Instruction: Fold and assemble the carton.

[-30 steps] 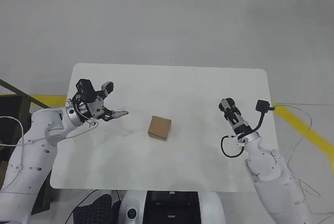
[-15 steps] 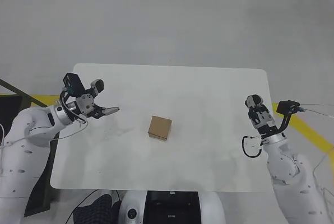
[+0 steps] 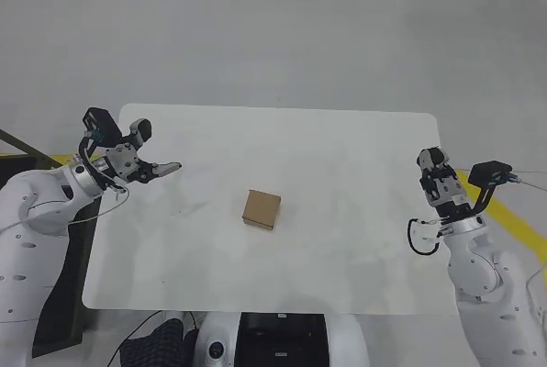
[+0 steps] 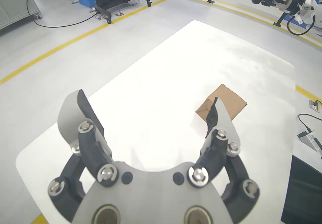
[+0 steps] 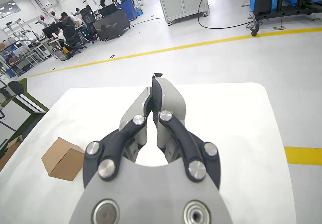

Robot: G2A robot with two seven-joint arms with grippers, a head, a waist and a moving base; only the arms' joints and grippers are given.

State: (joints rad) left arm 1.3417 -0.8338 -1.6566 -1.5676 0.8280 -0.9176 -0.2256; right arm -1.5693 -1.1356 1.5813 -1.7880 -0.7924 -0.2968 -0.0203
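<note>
A small brown carton (image 3: 262,209) stands closed as a box near the middle of the white table (image 3: 347,138). It also shows as the carton (image 4: 227,104) in the left wrist view and the carton (image 5: 63,159) in the right wrist view. My left gripper (image 3: 154,154) hovers over the table's left edge, open and holding nothing; the left gripper (image 4: 148,106) has its fingers spread wide. My right gripper (image 3: 428,158) is at the table's right edge, shut on nothing; the right gripper (image 5: 154,84) has its pads pressed together. Both are well apart from the carton.
Bare table surface surrounds the carton on all sides. A dark green frame (image 3: 7,147) stands off the table's left side. Yellow floor tape (image 3: 498,206) runs past the right edge.
Both arms have drawn back outward from the carton, the left one toward the table's left edge and the right one toward the right edge. The carton has not moved.
</note>
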